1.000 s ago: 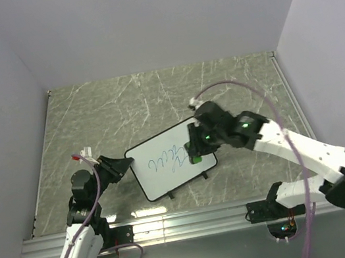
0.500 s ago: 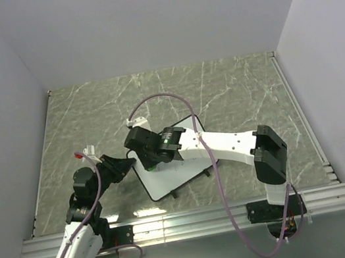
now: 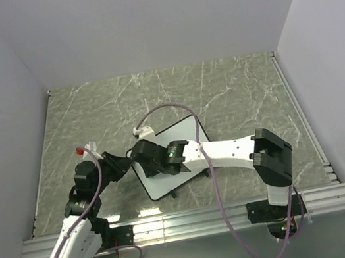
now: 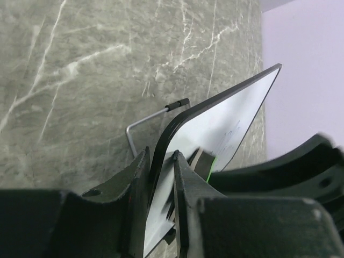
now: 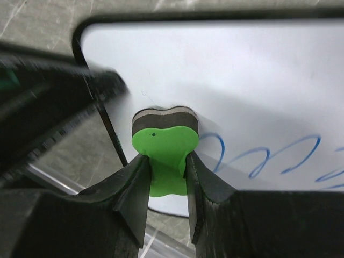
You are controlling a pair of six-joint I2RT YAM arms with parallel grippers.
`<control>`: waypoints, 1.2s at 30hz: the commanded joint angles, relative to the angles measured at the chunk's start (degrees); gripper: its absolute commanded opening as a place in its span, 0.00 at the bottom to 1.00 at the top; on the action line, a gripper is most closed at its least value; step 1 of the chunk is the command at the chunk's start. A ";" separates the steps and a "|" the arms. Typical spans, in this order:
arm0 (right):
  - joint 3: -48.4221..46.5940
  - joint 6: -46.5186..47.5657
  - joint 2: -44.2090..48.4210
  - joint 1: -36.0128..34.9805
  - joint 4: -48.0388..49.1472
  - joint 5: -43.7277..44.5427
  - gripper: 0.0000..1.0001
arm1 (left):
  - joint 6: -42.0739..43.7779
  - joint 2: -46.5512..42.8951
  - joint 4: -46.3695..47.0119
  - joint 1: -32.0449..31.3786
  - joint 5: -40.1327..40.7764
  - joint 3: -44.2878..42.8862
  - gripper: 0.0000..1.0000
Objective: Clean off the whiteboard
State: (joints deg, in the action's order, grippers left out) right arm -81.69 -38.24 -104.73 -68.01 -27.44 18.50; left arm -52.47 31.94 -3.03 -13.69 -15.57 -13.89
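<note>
The left gripper is pinched narrow on the black frame of the whiteboard, which sits left of centre in the overhead view, on the marble table. From the left wrist the board looks tilted, one long edge raised off the stone on a bent wire leg. The right gripper is clamped on the eraser. It pinches the soft green foam into a waist and presses the dark felt face to the board near its rounded corner at the upper left of the right wrist view.

My worry is how close the two grippers stand. A hard stroke this near the held edge could lever the thin board out of the left pinch, or bump one gripper into the other. The smooth, glossy board could also skate on the polished stone if that grip gives. The squeezed foam may twist between the fingers and leave streaks. The blue loops lie at the lower right, just beside the eraser, so wiping remains.
</note>
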 commanded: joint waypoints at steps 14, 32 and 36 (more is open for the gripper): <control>18.76 -9.49 7.87 16.05 0.82 11.29 0.00 | 3.34 2.24 -5.32 -0.54 1.60 -5.01 0.03; 5.85 -10.89 6.03 14.14 -0.07 4.71 0.00 | 3.78 4.27 -2.95 -0.54 0.46 -4.22 0.02; 1.54 -11.15 5.24 9.31 1.34 1.54 0.00 | 3.86 4.09 -2.60 -0.54 0.46 -4.04 0.01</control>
State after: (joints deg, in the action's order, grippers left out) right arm -76.36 -47.97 -98.89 -55.90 -27.68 21.89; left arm -50.17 35.16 -4.99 -14.09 -15.35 -17.50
